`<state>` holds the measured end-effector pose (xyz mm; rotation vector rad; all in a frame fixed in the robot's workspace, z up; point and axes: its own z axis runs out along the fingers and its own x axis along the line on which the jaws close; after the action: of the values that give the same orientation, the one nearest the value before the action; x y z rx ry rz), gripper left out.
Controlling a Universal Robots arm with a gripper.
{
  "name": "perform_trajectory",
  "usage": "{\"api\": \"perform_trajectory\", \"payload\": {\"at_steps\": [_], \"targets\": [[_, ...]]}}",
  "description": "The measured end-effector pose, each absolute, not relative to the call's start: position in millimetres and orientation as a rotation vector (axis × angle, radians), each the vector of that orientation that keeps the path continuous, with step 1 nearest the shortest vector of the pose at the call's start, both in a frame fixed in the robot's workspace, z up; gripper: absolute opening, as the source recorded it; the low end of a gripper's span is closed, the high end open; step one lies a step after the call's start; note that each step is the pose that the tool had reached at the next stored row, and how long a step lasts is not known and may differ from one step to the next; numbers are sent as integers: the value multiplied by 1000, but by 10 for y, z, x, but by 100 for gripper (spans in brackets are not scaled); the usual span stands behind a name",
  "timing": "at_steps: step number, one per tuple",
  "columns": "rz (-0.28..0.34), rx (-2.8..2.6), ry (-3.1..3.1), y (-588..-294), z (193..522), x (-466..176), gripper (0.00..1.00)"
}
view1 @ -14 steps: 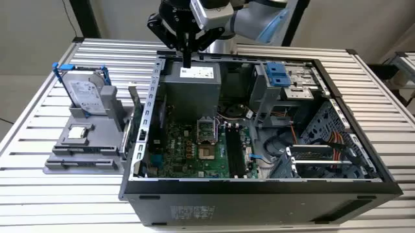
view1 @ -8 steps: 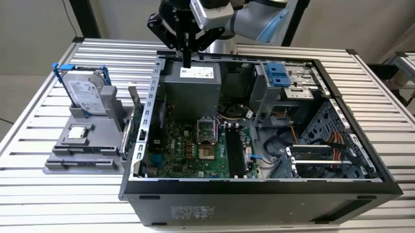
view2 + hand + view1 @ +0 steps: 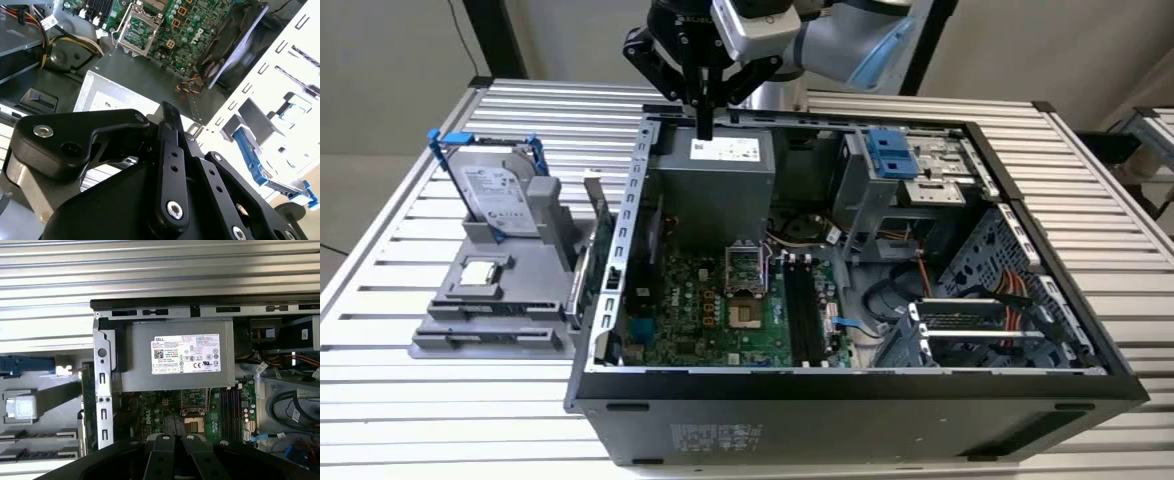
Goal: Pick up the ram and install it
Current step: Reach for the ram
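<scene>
Above the case rim (image 3: 827, 121), tool (image 3: 706, 132) hangs, seemingly closed.

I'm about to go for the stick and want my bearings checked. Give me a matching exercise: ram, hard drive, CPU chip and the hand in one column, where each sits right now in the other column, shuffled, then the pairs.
Things
1. ram
2. hard drive
3. CPU chip
4. hand

Places
A. lying flat on the gray fixture
B. over the power supply
C. in the long slotted holders on the fixture
D. blue-framed, upright on the fixture

Pairs: 1-C, 2-D, 3-A, 4-B
</scene>
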<state>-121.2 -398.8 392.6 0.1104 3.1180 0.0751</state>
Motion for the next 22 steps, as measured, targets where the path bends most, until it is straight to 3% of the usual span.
{"api": "perform_trajectory", "payload": {"at_steps": [22], "targets": [[75, 111, 3124, -3988, 3926, -1266, 0]]}}
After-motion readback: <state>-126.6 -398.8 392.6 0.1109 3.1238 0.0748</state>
